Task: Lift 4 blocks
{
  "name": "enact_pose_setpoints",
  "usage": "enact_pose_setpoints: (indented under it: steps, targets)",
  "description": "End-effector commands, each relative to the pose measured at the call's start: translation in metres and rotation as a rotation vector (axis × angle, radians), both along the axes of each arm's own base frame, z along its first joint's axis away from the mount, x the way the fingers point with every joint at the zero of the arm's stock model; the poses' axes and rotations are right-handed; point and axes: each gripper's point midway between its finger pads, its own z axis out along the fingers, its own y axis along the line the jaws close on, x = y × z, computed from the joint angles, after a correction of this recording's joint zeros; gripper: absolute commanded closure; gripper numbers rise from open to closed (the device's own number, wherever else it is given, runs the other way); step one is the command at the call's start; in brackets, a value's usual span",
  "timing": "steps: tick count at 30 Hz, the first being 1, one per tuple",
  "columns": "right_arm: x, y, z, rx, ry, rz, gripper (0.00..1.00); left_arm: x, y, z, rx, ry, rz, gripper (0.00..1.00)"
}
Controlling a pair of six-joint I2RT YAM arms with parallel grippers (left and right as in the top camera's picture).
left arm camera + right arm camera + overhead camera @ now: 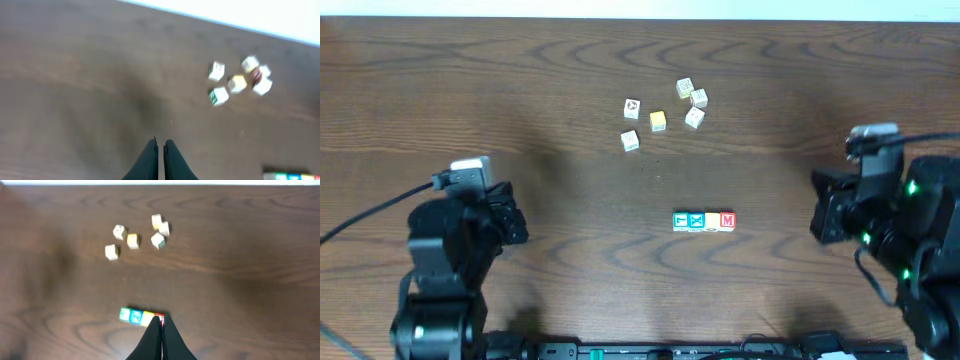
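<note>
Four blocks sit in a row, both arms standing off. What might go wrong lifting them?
The row of blocks lies end to end: squeezed from its ends, it may buckle and spill the middle ones. The left fingers and right fingers are both shut and apart from the row; approaching without opening would likely shove it askew.

Open table (570,250) flanks the blocks (704,221) (pale cubes (658,121) cluster well beyond).

Teal block (681,221), blue white-X block (696,221), yellow-orange block (147,318), red M block (727,220), brown table (520,90)
</note>
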Motion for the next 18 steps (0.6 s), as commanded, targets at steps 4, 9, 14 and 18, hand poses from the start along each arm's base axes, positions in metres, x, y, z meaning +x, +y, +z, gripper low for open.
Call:
enact_pose_setpoints:
  steps: [4, 9, 14, 18]
  targets:
    - [-0.026, -0.036, 0.038, -0.174, -0.076, -0.164, 0.99, -0.013, 0.012, 0.025, 0.031, -0.100, 0.064, 0.90]
    - [-0.049, -0.059, 0.081, -0.257, -0.214, -0.236, 0.99, -0.013, 0.013, 0.024, 0.033, -0.097, 0.067, 0.90]
    - [-0.070, -0.088, 0.097, -0.338, -0.320, -0.318, 0.98, -0.013, 0.014, 0.024, 0.034, -0.097, 0.071, 0.90]
    - [-0.076, -0.090, 0.095, -0.327, -0.330, -0.304, 0.99, -0.013, 0.014, 0.023, 0.034, -0.092, 0.071, 0.90]
